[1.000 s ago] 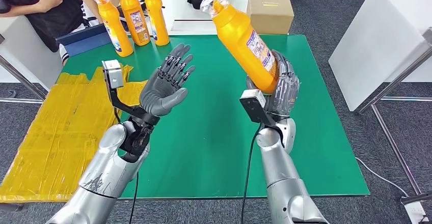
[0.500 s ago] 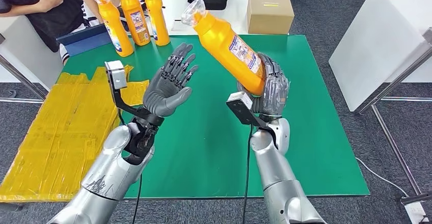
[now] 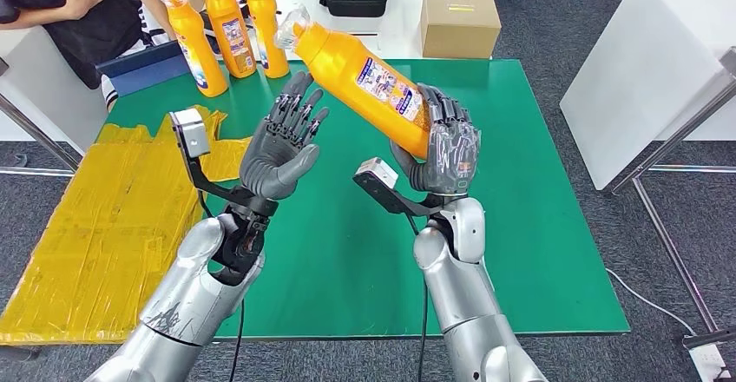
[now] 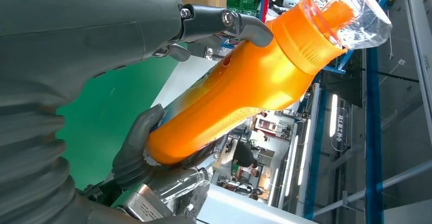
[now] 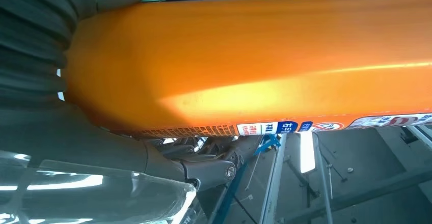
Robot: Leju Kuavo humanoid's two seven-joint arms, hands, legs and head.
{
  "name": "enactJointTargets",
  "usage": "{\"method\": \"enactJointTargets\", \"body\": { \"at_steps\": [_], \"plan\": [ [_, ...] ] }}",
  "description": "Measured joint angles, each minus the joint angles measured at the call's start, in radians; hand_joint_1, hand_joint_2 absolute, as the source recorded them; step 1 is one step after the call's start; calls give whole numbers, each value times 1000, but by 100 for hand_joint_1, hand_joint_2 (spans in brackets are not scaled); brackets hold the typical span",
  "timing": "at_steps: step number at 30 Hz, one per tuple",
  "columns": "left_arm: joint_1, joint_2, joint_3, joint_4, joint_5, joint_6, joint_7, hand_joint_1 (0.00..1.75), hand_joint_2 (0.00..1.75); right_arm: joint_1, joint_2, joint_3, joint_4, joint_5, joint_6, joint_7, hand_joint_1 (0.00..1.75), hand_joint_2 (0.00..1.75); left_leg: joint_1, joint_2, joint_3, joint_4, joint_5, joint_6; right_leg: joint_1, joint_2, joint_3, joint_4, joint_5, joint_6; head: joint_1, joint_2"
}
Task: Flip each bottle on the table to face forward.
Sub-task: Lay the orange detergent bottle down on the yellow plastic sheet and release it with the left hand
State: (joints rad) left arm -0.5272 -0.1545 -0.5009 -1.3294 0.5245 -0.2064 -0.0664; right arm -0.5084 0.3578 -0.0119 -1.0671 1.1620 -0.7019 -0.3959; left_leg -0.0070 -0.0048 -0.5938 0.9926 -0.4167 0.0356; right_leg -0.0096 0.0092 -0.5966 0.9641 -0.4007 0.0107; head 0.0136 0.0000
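Head view shows the tall orange plastic bottle with a clear cap and a printed label (image 3: 360, 78) held off the green table mat (image 3: 538, 226) by the right hand (image 3: 441, 152), whose fingers wrap its base end. The bottle's long axis slants steeply, base low in that palm and capped neck pointing up and across toward the robot's left, so the upper body passes just above the fingertips of the left hand (image 3: 282, 143). That left hand is raised with palm turned toward the bottle and fingers spread, holding nothing; in the left wrist view one fingertip (image 4: 249, 28) lies at the bottle's shoulder, touching or nearly so. The left hand is therefore the nearer one to the neck end, and a handover or a turn about the long axis looks like the next step. Three similar orange bottles (image 3: 227, 26) stand upright at the mat's far left corner.
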Motion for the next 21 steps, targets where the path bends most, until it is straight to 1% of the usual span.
{"method": "enactJointTargets", "body": {
  "at_steps": [7, 12, 14, 18, 21],
  "plan": [
    [2, 0, 3, 0, 0, 5, 0, 0, 175, 2, 1, 30, -19, 57, 0, 42, 175, 175, 0, 0, 0, 0, 0, 0, 0, 0, 0, 0, 0, 0, 0, 0],
    [1, 0, 4, 2, 0, 8, -5, 0, 175, 4, 1, 56, -38, 58, 0, 63, 175, 175, 0, 0, 0, 0, 0, 0, 0, 0, 0, 0, 0, 0, 0, 0],
    [0, 0, 3, 3, 0, 7, -8, 0, 175, 9, 1, 60, -54, 42, 0, 51, 175, 175, 0, 0, 0, 0, 0, 0, 0, 0, 0, 0, 0, 0, 0, 0],
    [-4, -5, 2, 4, 0, 6, -7, 0, 175, 23, 1, 59, -91, -20, 0, -24, 175, 175, 0, 0, 0, 0, 0, 0, 0, 0, 0, 0, 0, 0, 0, 0],
    [-11, -10, 1, 11, -1, 7, -6, 0, 175, 29, 2, 55, -109, -54, 0, -52, 175, 175, 0, 0, 0, 0, 0, 0, 0, 0, 0, 0, 0, 0, 0, 0]
  ]
}}
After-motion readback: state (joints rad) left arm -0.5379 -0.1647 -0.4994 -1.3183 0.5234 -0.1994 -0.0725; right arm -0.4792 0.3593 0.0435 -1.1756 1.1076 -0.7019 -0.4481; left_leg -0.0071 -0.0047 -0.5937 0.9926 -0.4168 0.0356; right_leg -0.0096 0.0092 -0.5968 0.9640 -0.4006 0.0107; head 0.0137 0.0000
